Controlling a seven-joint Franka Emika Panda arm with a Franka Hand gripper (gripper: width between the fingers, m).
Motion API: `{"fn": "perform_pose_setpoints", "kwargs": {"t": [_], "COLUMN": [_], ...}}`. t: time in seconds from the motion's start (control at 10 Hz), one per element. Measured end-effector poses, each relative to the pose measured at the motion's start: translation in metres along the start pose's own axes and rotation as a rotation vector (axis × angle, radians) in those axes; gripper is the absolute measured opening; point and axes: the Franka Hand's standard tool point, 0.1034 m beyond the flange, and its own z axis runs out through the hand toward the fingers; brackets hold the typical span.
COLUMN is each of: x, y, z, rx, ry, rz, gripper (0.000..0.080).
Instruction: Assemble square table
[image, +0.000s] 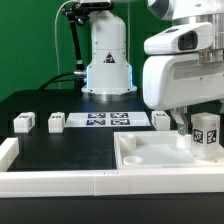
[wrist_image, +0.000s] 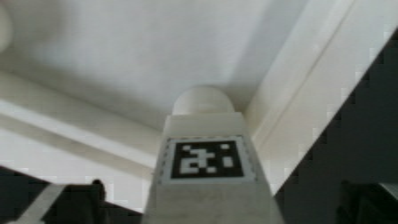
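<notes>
The square table's white slab (image: 150, 152) lies rim up at the front, towards the exterior view's right. One white tagged leg (image: 207, 135) stands upright in the slab's corner. My gripper (image: 197, 125) is lowered over that leg, open. In the wrist view the leg (wrist_image: 210, 160) rises between the dark fingers (wrist_image: 68, 203) with a gap on each side, and the slab (wrist_image: 107, 60) lies behind it. Three more legs lie loose on the black table: two (image: 24, 123) (image: 56, 122) on the exterior view's left and one (image: 161, 120) just behind the slab.
The marker board (image: 105, 120) lies flat mid-table, between the loose legs. White border rails (image: 50, 180) run along the front and up the exterior view's left. The arm's white base (image: 107, 60) stands at the back with cables beside it.
</notes>
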Motion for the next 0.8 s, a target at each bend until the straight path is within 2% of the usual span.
{"fn": "perform_pose_setpoints", "kwargs": {"t": [0.1, 0.3, 0.4, 0.5, 0.8], "x": [-0.0005, -0.0007, -0.0006, -0.0007, -0.0005], "y": [0.0036, 0.0039, 0.0039, 0.0039, 0.0034], "z": [-0.0007, -0.0005, -0.0005, -0.0005, -0.0004], "rx": [0.000, 0.000, 0.000, 0.000, 0.002], "ry": [-0.001, -0.001, 0.000, 0.000, 0.000], "rz": [-0.035, -0.034, -0.022, -0.008, 0.105], "gripper": [0.0649, 0.0402, 0.0402, 0.0291, 0.0290]}}
